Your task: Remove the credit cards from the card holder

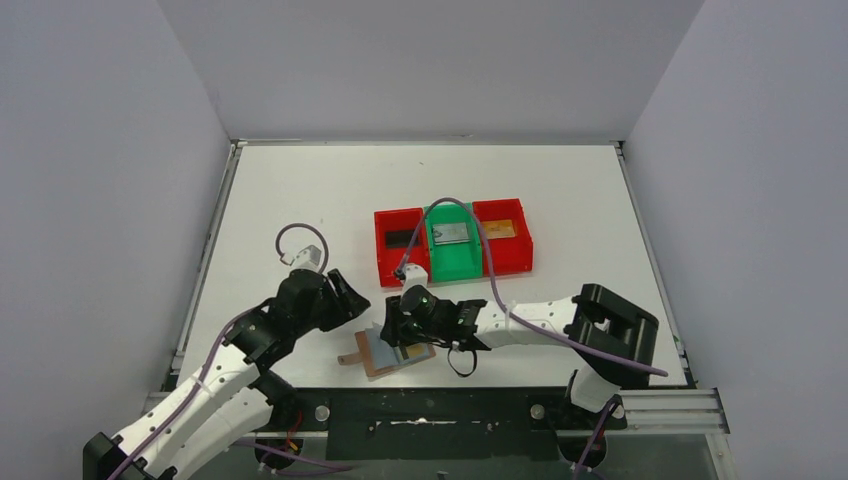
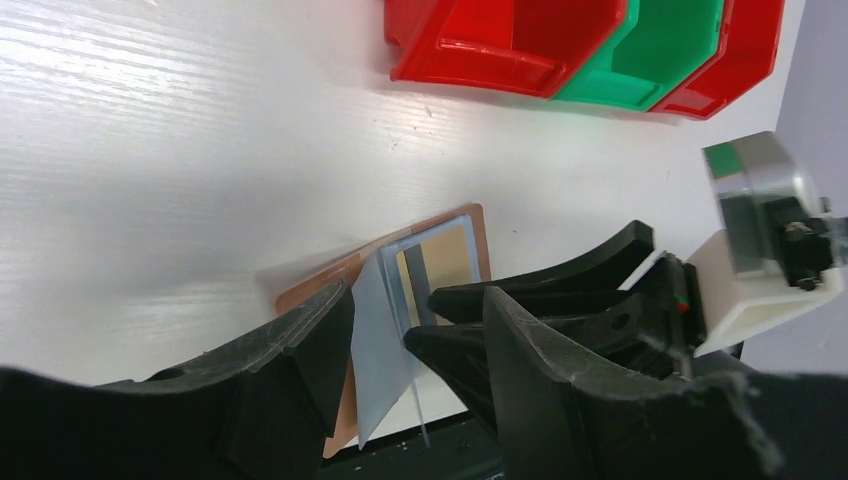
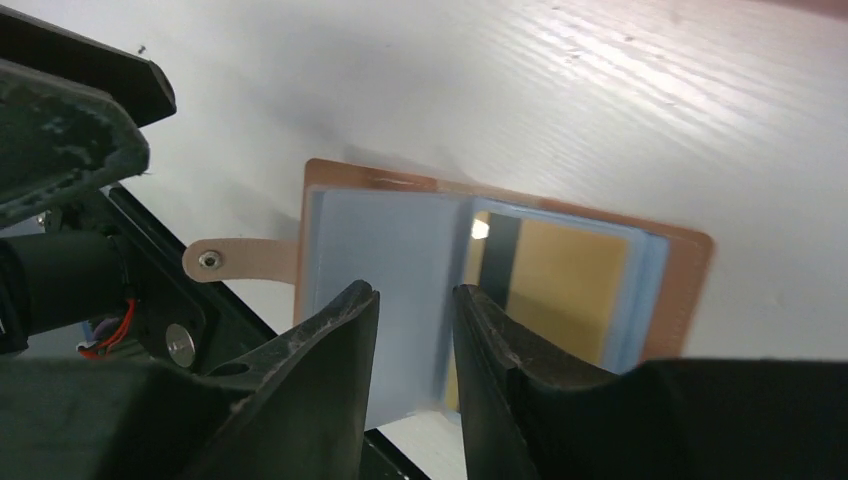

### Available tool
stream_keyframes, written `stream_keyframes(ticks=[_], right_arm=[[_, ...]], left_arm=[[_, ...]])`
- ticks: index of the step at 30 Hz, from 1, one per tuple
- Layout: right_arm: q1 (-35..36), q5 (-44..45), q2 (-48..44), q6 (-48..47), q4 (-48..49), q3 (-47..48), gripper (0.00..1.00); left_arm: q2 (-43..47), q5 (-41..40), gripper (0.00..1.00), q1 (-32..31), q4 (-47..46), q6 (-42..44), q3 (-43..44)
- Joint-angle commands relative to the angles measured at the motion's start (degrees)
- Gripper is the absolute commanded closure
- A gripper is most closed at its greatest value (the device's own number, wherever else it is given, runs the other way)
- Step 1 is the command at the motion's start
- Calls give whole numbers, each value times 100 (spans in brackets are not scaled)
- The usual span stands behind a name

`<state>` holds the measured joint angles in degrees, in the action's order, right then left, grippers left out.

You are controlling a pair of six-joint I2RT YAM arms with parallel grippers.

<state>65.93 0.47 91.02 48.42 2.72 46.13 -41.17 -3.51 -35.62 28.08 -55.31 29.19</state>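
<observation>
Top external view: the tan-brown leather-like bifold card holder (image 1: 378, 356) lies open on the white worktop (image 1: 300, 200) close to its near edge, between the two arms. The left hand (image 1: 350, 303) hangs just beside the holder's left side, and the right hand (image 1: 393, 326) is over its pages. Behind them, a black credit card (image 1: 399, 238) sits in the left red plastic bin (image 1: 386, 264), a silver-grey credit card (image 1: 452, 233) in the green plastic bin (image 1: 456, 268), and a plain gold credit card (image 1: 500, 229) in the right red plastic bin (image 1: 512, 262). I judge the job well along, with a remaining pocket now being emptied.

Left wrist view: the left hand is spread wide and holds nothing. A grey-blue pocket leaf (image 2: 385, 345) stands up between its fingers (image 2: 300, 350), and a striped gold card (image 2: 447, 262) shows in the lining behind.

Right wrist view: the right hand is narrowly parted about the leaf's edge, with a gap showing, so it does not look clamped. The strap tab (image 3: 235, 260) lies flat to the left. The next move, I judge, calls for a pinch on the striped gold card's exposed edge and a straight pull along its pocket while the other hand pins the cover, since the light holder may lift.
</observation>
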Motion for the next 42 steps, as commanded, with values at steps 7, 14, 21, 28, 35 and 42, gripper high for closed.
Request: stream_keyframes(ticks=[7,14,21,28,35,42], right_arm=[[190,-356,1016,-109,221,692,72],[230,218,305,-205,478,557,74],[159,1443,-880,251,45,-253,68],[-73,1349,-1328,475,64,-740,65],[-68,1763,-1509,933,28,-1057,66],[-76,1826,-1804,929,219,-1365,65]], left_arm=[[789,-581,52,-38,365,-226,159],[848,-441,53,-39,302,-254,33],[724,70,53,-40,-169,-147,-23],[395,816,54,-46,-839,-43,-65],[-300,1361,57,-368,-1352,-165,-28],[-699,173,58,-1593,-1496,-970,-413]])
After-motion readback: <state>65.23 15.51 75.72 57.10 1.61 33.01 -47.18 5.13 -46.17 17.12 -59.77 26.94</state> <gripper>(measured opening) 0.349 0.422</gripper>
